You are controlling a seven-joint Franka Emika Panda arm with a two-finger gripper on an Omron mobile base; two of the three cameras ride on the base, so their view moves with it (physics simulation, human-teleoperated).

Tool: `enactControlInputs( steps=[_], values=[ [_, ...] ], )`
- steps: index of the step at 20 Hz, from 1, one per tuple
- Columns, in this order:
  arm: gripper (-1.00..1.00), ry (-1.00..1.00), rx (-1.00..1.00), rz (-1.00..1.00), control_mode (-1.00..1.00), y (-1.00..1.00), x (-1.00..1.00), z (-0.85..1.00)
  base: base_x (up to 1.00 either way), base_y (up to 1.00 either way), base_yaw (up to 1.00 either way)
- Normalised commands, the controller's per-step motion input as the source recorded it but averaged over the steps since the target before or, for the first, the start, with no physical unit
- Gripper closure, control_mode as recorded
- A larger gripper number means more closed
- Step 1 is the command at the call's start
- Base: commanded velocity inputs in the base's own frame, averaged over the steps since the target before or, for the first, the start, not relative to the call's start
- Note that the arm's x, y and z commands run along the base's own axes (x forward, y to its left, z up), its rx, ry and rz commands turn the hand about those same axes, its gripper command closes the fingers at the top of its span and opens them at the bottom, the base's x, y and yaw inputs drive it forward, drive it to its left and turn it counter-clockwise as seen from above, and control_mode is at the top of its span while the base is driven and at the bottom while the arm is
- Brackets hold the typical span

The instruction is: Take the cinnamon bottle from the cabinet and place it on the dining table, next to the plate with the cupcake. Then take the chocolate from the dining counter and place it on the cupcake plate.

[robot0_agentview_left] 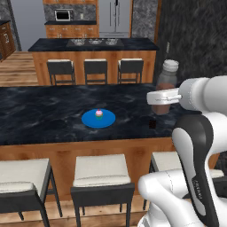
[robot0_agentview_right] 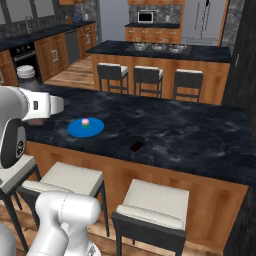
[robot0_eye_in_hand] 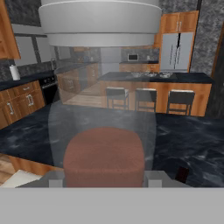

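Gripper (robot0_agentview_left: pixel 165 95) jaws are closed part-way around the cinnamon bottle (robot0_agentview_left: pixel 167 87), holding it upright in the air above the dark marble dining counter (robot0_agentview_left: pixel 44 113). From the left base camera the bottle stands at the right side of the counter, its grey cap up top and reddish-brown powder filling the lower part of the clear body, with the white hand clasping it across the middle. In the hand camera the bottle looms right in front of the lens, glass walls see-through and the brown fill sitting low between the jaws. From the right base camera just the cap and a bit of the bottle (robot0_agentview_right: pixel 27 80) peek out behind the arm at the far left.

Lower down and farther out than the held bottle, to its right in the hand camera, a small dark chocolate (robot0_agentview_left: pixel 152 123) lies flat on the counter, close to the front edge. Left of it, well apart, sits the round blue plate (robot0_agentview_left: pixel 91 119) carrying a cupcake (robot0_agentview_left: pixel 99 114) with pink frosting; the cupcake is near the plate's middle. Bottle and plate are some way apart, with bare marble between them.

Three pale-cushioned stools (robot0_agentview_left: pixel 100 173) line the near side of the counter. Beyond the counter stand three more dark-backed stools (robot0_agentview_left: pixel 95 67) against a kitchen island (robot0_agentview_left: pixel 88 45). Farther back are wooden cabinets, a microwave (robot0_agentview_left: pixel 62 15) and a steel fridge (robot0_agentview_left: pixel 114 17).
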Motion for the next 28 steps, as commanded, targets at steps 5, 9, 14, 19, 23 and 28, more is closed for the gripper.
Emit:
enactControlInputs(
  steps=[5, 9, 14, 19, 23, 28],
  values=[
    [1.0, 0.0, 0.02, 0.07, -1.0, -0.2, 0.24, -0.02, 0.03, -0.02, 0.0],
    [1.0, 0.06, 0.07, 0.21, -1.0, -0.34, 0.4, -0.09, 0.0, 0.0, 0.0],
    [1.0, 0.08, 0.05, 0.34, -1.0, -0.33, 0.46, -0.21, 0.0, 0.0, 0.0],
    [1.0, 0.14, 0.01, 0.4, -1.0, -0.3, 0.51, -0.32, 0.0, 0.0, 0.0],
    [1.0, 0.24, -0.05, 0.27, -1.0, -0.06, 0.57, -0.43, 0.0, 0.0, 0.0],
    [1.0, 0.06, -0.01, 0.27, -1.0, -0.05, 0.57, -0.45, 0.0, 0.0, 0.0]
  ],
)
